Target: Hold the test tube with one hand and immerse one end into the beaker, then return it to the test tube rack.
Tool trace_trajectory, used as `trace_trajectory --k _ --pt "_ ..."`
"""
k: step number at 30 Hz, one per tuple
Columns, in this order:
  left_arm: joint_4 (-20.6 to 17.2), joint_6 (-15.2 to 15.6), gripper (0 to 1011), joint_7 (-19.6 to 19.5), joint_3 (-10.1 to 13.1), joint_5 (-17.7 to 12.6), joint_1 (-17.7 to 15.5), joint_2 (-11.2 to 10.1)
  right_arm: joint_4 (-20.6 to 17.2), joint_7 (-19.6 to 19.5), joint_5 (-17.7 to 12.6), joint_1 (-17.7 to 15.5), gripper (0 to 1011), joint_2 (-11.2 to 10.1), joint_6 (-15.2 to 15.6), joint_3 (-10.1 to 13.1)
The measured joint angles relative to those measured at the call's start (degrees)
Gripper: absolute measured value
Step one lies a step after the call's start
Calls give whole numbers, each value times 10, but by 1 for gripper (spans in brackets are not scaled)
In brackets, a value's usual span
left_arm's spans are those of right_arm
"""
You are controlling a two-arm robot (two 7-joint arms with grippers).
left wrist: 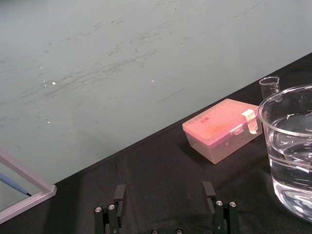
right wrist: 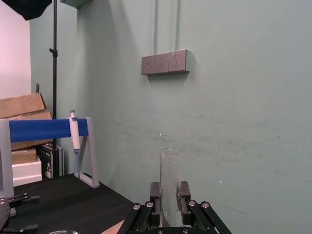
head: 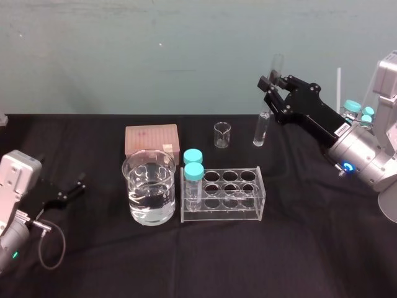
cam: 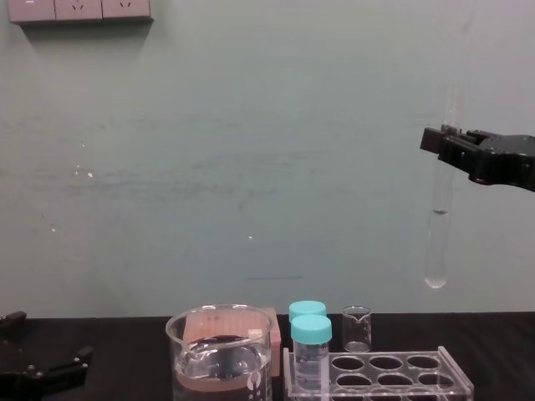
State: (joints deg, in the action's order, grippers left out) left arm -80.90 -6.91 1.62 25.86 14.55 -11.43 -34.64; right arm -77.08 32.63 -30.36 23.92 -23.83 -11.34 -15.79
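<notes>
The left black two-fingered gripper (head: 69,189) rests low on the black table covering (head: 298,248) at the robot's left. It is well apart from the glassware, and its fingers (left wrist: 119,194) are spread with nothing between them. Ahead of it stands the large, wide, clear glass beaker (head: 149,186), part-filled with clear liquid. Just beside the beaker's right is the low, clear acrylic test tube rack (head: 236,214). Two short clear vials with teal screw caps (head: 193,169) sit in the rack's left-end holes. A pink lidded box (head: 151,139) and a tiny clear glass beaker (head: 222,135) stand farther back. The right black gripper (head: 270,88) is raised at the robot's right, its fingers clamped on the upper part of the long, thin, clear glass test tube (cam: 439,225). The tube hangs nearly upright in the air. In the chest view its rounded bottom is well above the rack's right end.
</notes>
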Motion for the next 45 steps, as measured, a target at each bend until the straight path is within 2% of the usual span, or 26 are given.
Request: trace_trajectory --k 36,42,45 --pt "0 0 1000 0 0 0 0 0 -2 -4 6 -1 234 3 4 -6" --pt "0 0 1000 0 0 0 0 0 -1 1 9 16 234 9 3 -14" --pt "0 0 1000 0 0 0 0 0 9 17 10 36 234 19 -6 -24"
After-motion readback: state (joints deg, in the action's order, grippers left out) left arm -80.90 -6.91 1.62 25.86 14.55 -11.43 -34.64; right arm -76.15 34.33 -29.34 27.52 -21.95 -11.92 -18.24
